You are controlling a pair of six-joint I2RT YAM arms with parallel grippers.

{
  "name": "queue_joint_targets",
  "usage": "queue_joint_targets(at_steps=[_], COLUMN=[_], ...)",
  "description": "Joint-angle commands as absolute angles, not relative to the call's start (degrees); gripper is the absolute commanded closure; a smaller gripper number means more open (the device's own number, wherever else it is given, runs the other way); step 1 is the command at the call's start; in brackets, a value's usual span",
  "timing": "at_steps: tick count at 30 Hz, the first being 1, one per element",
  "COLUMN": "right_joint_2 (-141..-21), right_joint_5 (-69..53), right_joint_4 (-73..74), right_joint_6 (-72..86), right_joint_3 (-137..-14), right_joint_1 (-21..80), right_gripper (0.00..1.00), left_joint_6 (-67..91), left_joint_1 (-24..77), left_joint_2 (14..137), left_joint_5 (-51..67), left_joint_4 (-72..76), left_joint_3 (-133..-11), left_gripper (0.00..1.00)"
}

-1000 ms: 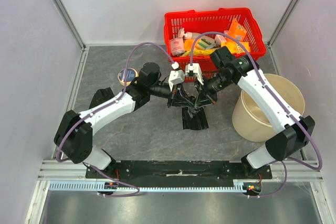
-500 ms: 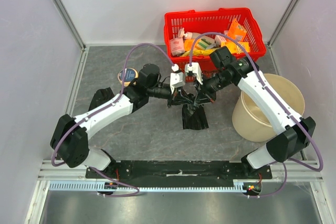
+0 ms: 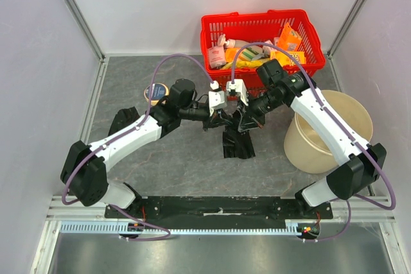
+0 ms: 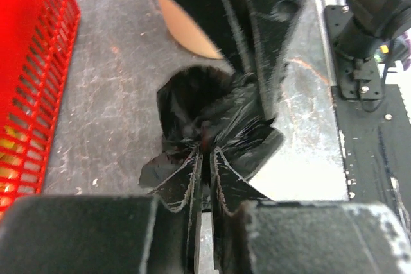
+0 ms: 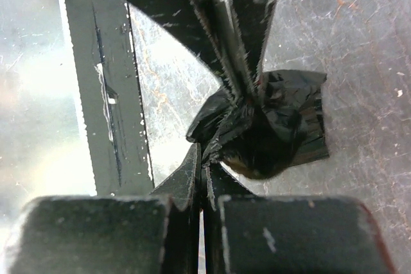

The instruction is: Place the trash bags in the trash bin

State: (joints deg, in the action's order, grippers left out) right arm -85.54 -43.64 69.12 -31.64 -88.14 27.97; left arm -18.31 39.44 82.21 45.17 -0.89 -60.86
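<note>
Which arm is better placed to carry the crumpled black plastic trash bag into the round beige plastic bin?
Right, probably. The right gripper is shut on the black trash bag, and the beige bin stands on that arm's side; the left gripper must reach across.

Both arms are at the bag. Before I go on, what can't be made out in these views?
- Left gripper, left wrist view: the trash bag bunches over its tips, so a grip is unclear.
- Trash bin interior, top view: the right arm crosses over it.
- Second bag, top view: partly under the left arm.
- Red basket contents, top view: too small to name.
</note>
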Motion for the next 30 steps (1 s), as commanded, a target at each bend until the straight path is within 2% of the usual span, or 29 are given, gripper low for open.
queue_joint_targets(at_steps=[1,6,11,14,21,28,30], right_joint_2=[-82.9,-83.1,-83.0,-82.8,-83.2,-83.6,-83.5], right_joint_5=[-46.1,-46.4,-45.6,-45.2,-44.6,-43.7,-44.3], right_joint_4=[77.2,77.0,76.8,76.8,76.9,76.9,76.8], right_joint_6=[-32.2,-32.2,-32.1,-32.3,-31.7,-31.7,-31.7], right_joint_3=[-88.1,-88.2,-87.7,-87.5,-88.2,-88.1,-88.2], right_joint_1=[28.2,28.2,28.2,28.2,27.9,27.2,27.2], right_gripper=[0.99,1.00,1.00,1.00,0.91,0.89,0.94], left_joint_6=[-23.1,-22.2,-21.3,-20.8,-18.2,-16.3,-16.2], left_joint_1=[37.2,37.1,37.1,37.1,37.1,36.8,36.8], left_joint_2=[81.1,81.0,80.8,80.2,79.3,78.8,78.8], left_joint_5=[37.2,38.5,43.2,44.9,53.2,59.6,60.6], left_joint_4=[-3.7,-3.5,-3.7,-3.6,-4.2,-5.9,-5.7], left_joint_3=[-60.6,-60.8,-61.1,-60.8,-62.0,-63.0,-63.0], left_gripper=[0.85,0.85,0.98,0.98,0.98,0.98,0.98])
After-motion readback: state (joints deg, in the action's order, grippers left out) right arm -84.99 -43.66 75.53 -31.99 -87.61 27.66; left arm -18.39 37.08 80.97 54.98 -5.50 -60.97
